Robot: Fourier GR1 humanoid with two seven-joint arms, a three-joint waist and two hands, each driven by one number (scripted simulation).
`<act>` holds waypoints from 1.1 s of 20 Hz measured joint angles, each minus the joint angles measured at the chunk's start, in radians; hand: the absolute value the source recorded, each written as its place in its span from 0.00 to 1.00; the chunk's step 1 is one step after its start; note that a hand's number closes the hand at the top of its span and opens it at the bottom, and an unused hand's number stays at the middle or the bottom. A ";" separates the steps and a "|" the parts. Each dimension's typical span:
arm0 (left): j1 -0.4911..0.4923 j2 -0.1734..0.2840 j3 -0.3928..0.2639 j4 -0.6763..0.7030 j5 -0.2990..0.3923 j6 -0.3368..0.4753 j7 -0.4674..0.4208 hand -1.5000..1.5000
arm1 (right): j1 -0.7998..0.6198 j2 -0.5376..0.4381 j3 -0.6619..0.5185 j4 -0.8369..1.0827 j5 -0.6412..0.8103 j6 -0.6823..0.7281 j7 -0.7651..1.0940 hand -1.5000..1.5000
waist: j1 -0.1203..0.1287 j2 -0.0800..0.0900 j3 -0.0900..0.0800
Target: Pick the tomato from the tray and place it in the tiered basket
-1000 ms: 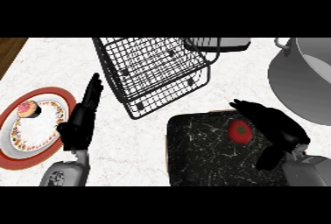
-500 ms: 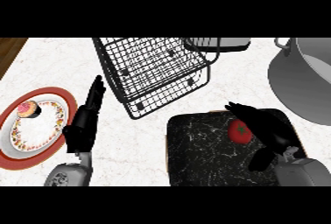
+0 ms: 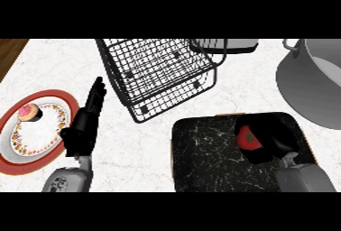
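A red tomato (image 3: 248,137) with a green stem lies on the dark marbled tray (image 3: 206,158) at the lower right. My right hand (image 3: 276,140) covers the tray's right part, its fingers curled round the tomato's right side. The black wire tiered basket (image 3: 156,74) stands at the upper middle, holding nothing that I can see. My left hand (image 3: 83,126) rests open on the counter at the left, fingers straight and pointing up, between the plate and the basket.
A red-rimmed plate (image 3: 20,149) with a small pink pastry (image 3: 29,112) sits at the left. A large grey pot (image 3: 313,83) fills the right edge. A grey container (image 3: 226,45) stands behind the basket. Wood shows at the top left corner.
My right hand has moved left and down over the tray and its fingers have curled round the tomato. The left hand has stayed where it was.
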State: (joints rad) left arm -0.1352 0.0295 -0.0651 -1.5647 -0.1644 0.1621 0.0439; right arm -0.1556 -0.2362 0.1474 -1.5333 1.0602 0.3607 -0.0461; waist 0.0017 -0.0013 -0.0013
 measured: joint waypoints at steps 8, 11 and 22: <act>-0.004 0.007 0.001 0.011 0.002 -0.016 -0.010 0.50 | -0.074 0.112 0.208 0.014 0.233 0.010 0.179 1.00 | 0.014 -0.006 -0.009; -0.012 -0.002 -0.014 0.014 -0.003 -0.020 -0.006 0.50 | -0.125 0.161 0.367 0.040 0.303 0.086 0.333 1.00 | 0.033 -0.006 -0.010; -0.036 -0.003 -0.012 0.020 -0.004 -0.009 0.008 0.50 | -0.395 0.227 0.686 -0.047 0.046 0.139 0.933 1.00 | 0.032 -0.001 0.000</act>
State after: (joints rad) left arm -0.1712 0.0267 -0.0771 -1.5444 -0.1686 0.1533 0.0519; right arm -0.5508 -0.0095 0.8338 -1.5803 1.1060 0.4998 0.8873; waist 0.0337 -0.0018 -0.0016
